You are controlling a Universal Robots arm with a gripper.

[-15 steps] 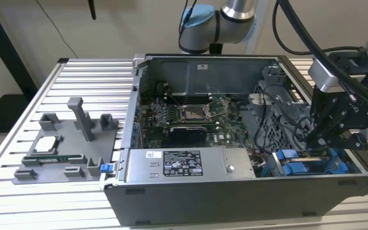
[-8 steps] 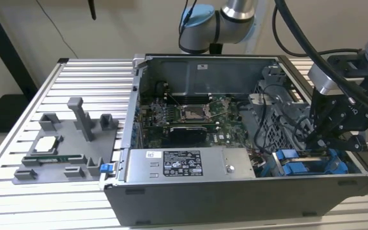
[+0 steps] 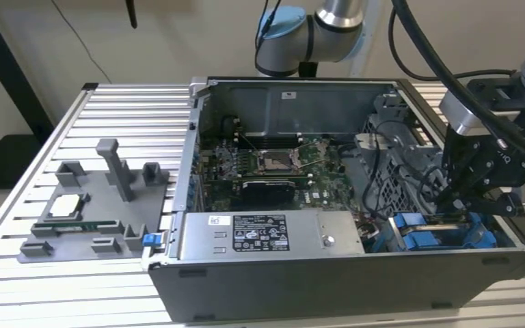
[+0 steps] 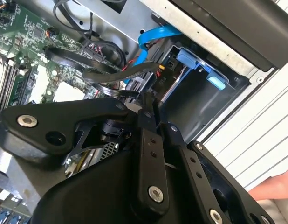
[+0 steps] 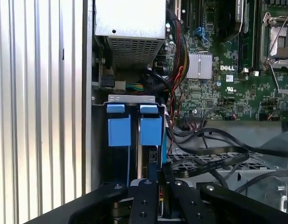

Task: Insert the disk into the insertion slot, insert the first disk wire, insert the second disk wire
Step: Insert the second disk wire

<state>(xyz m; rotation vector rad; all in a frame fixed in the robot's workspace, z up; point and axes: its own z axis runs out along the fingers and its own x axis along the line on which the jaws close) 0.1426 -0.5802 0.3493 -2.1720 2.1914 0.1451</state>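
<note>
Gripper [image 5: 155, 186] just above the disk [image 5: 146, 154], seemingly seated in insertion slot [image 5: 131, 99]

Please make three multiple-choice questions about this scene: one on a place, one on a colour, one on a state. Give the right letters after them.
1. In the exterior view, where is the tool?
A. Over the grey parts tray on the table
B. At the insertion slot, at the exterior view's right end of the computer case
C. Over the processor socket in the middle

2. What colour are the plastic fittings of the slot?
A. Red
B. Yellow
C. Blue

3. In what state is the case?
A. Open, with its inside showing
B. Closed by a side panel
C. Standing upright on its end

Answers:
1. B, since the tool reaches down into that corner.
2. C, as both wrist views show blue tabs.
3. A, because the motherboard lies in plain sight.
</note>
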